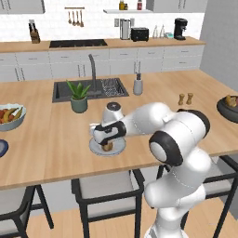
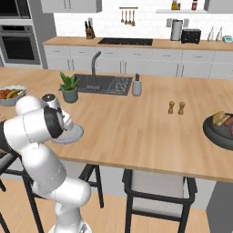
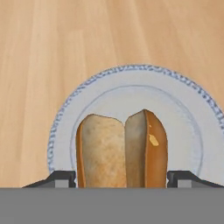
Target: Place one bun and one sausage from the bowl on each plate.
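1. Nearest, hand view, lower centre: a split bun [image 3: 122, 151], cut faces pale and crust golden brown, stands between the two dark fingertips [image 3: 59, 178] at the bottom corners of the frame. The gripper [image 3: 122, 179] has its jaws set apart at the width of the bun, one tip at each side of it; whether the pads press the crust cannot be told.
2. Beneath the bun: the pale grey plate [image 3: 192, 131] with a blue speckled rim, on the wooden island counter [image 3: 52, 52].
3. Left base view, centre: the gripper [image 1: 108, 145] points down over the same plate [image 1: 118, 148], with the bun [image 1: 108, 146] a small brown shape at its tips. Whether the bun touches the plate cannot be told.
4. Left edge of that view: the rim of the darker blue-grey plate [image 1: 2, 148], and above it the fruit bowl [image 1: 10, 117].
5. Right edge, mid height: the dark bowl [image 1: 228, 109], well apart from both plates. In the right base view it sits at the right edge [image 2: 218, 134], holding a bun and a reddish sausage [image 2: 221, 118].
6. Farther back: potted plant [image 1: 78, 96], sink [image 1: 90, 89] with faucet, two small shakers [image 1: 185, 98].
7. Farthest: rear counter with cooktop [image 1: 78, 43], toaster [image 1: 139, 34] and coffee machine [image 1: 180, 28].
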